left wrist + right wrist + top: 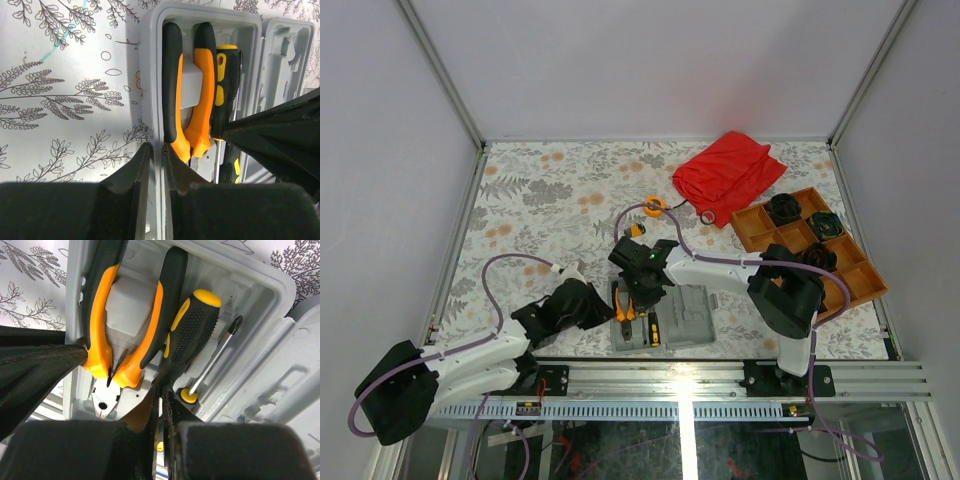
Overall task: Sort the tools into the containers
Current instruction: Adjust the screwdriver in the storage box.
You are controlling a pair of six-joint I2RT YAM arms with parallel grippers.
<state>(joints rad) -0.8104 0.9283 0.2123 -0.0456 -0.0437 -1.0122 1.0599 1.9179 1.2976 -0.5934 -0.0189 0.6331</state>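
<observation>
The grey case (692, 316) lies open near the table's front edge, its two containers side by side. Orange-handled pliers (172, 85) (97, 325) lie in the left container (250, 285), next to a stubby black-and-yellow screwdriver (192, 335) (225, 90) and a thin screwdriver (215, 357). My left gripper (157, 150) (608, 308) is shut on that container's left wall (150, 50). My right gripper (162, 390) (642, 290) hangs over the same container, shut, with its tips at the stubby screwdriver's lower end. Whether the shaft is pinched I cannot tell. An orange tape measure (655, 207) and a small orange-black tool (636, 230) lie farther back.
A red cloth (730, 172) is bunched at the back right. An orange-brown divided tray (840, 275) with black round parts stands at the right edge. The two arms are close together at the case. Metal frame rails border the table.
</observation>
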